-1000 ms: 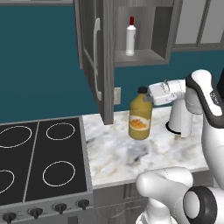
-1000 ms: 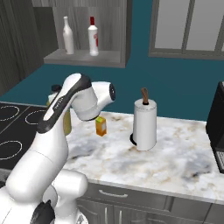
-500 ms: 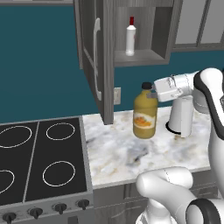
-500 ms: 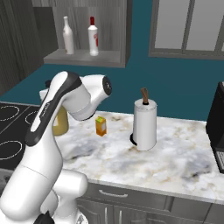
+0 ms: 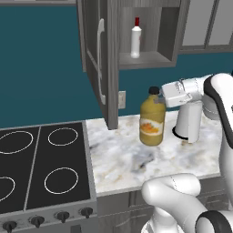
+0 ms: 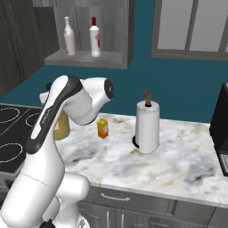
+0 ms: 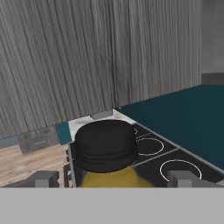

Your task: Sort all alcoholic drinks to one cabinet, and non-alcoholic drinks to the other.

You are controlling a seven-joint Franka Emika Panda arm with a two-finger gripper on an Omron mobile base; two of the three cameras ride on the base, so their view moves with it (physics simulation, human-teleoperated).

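A yellow bottle with a black cap is held above the marble counter below the open cabinet. My gripper reaches in from the right at cap height. In the hand view the black cap sits between the fingertips, and the gripper is gripping the bottle by the neck. My arm partly hides the same bottle in the right base view. On the cabinet shelf stand a white bottle and a red-capped bottle. A small orange carton rests on the counter.
A paper towel roll on its holder stands right of the carton. The open cabinet door hangs just left of the bottle. The black stove lies to the left. A dark appliance sits at the far right. A closed glass cabinet hangs above.
My hand has carried the gripped yellow bottle to the right in the left base view. The arm's elbow has swung left in the right base view.
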